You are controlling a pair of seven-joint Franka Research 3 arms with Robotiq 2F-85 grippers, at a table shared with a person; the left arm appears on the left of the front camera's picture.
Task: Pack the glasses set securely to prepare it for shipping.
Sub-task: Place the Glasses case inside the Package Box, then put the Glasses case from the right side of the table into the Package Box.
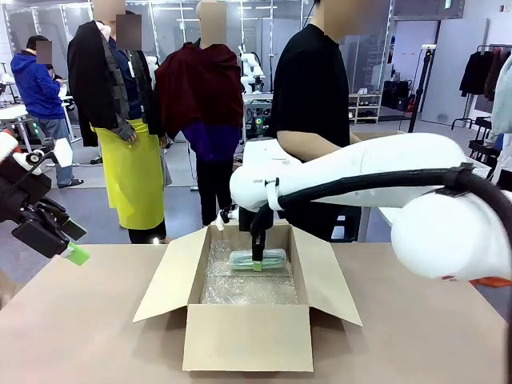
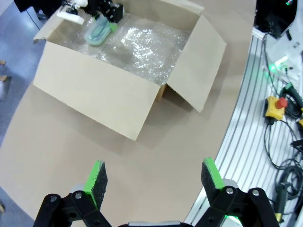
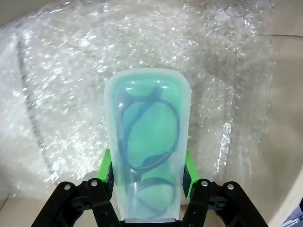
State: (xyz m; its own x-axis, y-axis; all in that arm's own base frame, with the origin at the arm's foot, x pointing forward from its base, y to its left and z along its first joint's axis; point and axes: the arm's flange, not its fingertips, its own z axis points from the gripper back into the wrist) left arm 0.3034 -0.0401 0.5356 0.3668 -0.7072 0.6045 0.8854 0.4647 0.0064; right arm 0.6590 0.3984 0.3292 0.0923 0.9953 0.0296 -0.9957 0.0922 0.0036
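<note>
**Holding the mint case inside the box**

The right gripper pinches the mint case across its narrow width near the middle, inside the box, on or just above the bubble wrap. The glossy shell looks light, stiff and slippery, with glasses inside, so a moderate squeeze on its long sides seems safest. The left gripper hangs spread and empty over the table.

a tan counter spans the near side, a silver slotted rail along one edge. beyond it lies a grey floor. glass partitions line the back, and a rack of dark clothes stands far right. the light is bright and even.
</note>
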